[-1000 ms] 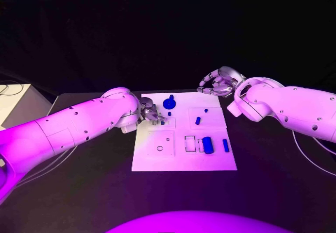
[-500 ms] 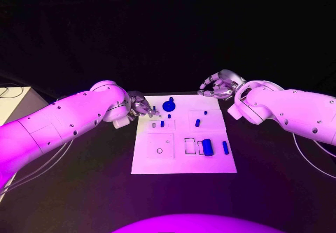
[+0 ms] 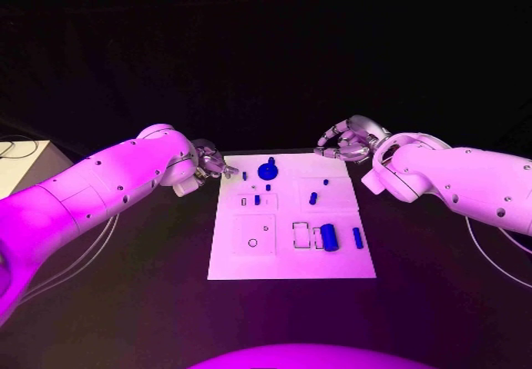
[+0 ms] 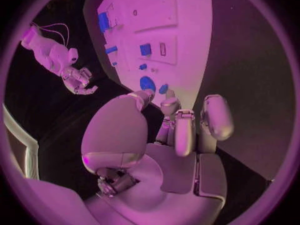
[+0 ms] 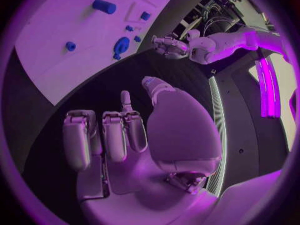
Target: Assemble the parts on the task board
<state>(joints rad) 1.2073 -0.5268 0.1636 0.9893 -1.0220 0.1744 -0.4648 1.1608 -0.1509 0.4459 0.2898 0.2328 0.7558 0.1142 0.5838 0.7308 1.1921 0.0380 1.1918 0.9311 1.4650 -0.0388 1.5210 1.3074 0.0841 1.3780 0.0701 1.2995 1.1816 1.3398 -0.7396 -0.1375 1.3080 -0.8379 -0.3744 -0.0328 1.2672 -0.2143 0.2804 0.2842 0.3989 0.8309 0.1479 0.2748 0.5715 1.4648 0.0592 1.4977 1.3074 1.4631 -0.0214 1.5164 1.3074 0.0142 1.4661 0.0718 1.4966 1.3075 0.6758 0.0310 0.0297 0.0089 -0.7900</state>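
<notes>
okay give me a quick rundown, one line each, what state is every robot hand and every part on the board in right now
Left robot hand: at the task board's far left corner, holding nothing that can be seen.
Right robot hand: fingers curled, holding nothing, beyond the board's far right corner.
Task board: flat on the table.
Large blue cylinder: lying on the board, untouched.
Round blue part: on the board's far side, untouched.

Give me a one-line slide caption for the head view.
Both hands, left and right, hover empty at the far corners of the task board, blue parts unassembled.
</notes>
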